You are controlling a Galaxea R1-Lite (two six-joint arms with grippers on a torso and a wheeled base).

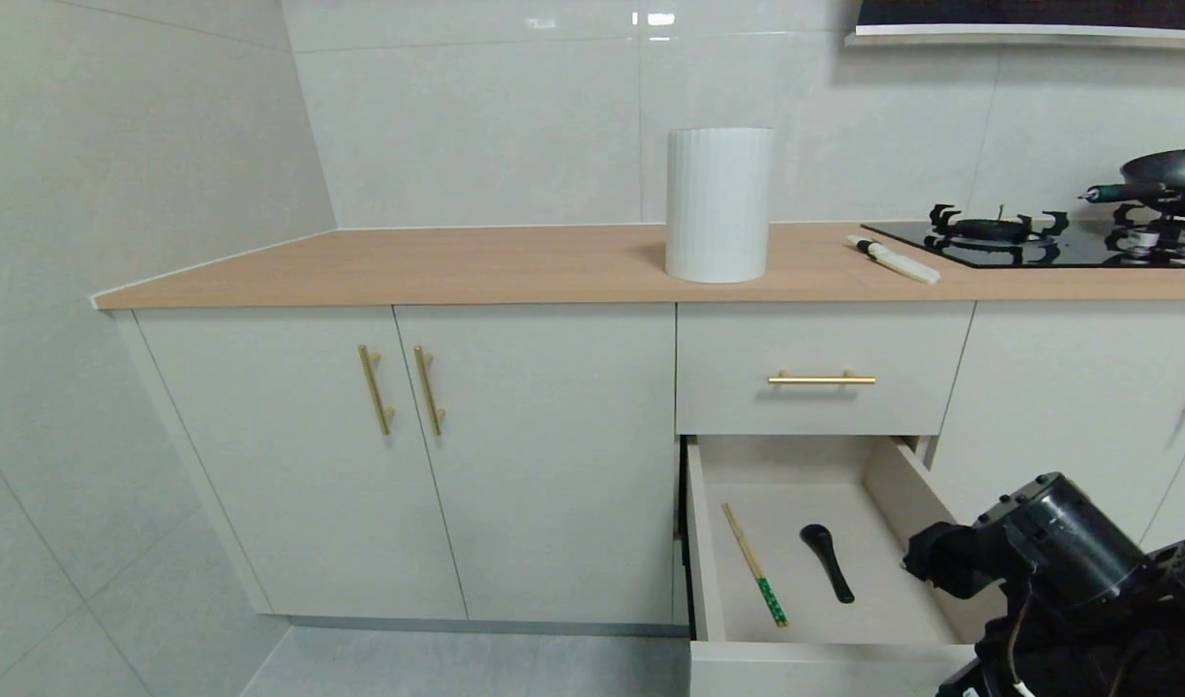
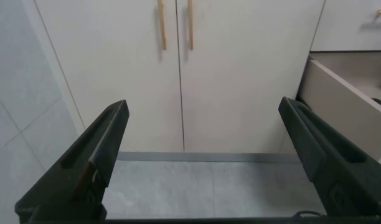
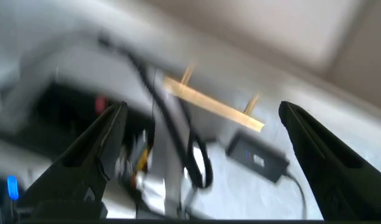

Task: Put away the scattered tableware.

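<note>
Since the containers are the main thing here: the lower drawer (image 1: 701, 552) is pulled out, and inside it lie a pair of wooden chopsticks (image 1: 755, 566) with green ends and a black spoon (image 1: 829, 561). The chopsticks sit along the left side, the spoon is nearer the middle, and the two are close but not touching. The drawer above (image 1: 825, 339) is shut, with its gold handle (image 1: 822, 378) across the front.

Up on the counter (image 1: 457, 261) there's a tall white ribbed canister (image 1: 718, 203) standing upright, but from this angle I can't see what's in it. To its right, just beside the stove (image 1: 1038, 247), lies a pale stick-shaped utensil (image 1: 893, 258) with a dark end. It's maybe a second pair of chopsticks, but it's too small to be sure. A dark wok (image 1: 1173, 174) sits on the far burner.

The left hand (image 2: 204, 106) is spread wide with nothing in it. It faces the double cabinet doors (image 2: 178, 74), low near the floor, with the drawer's side wall off to one edge. The right hand (image 3: 203, 109) is also wide apart and holding nothing. The right arm (image 1: 1038, 552) sits just off the open drawer's right front corner.
</note>
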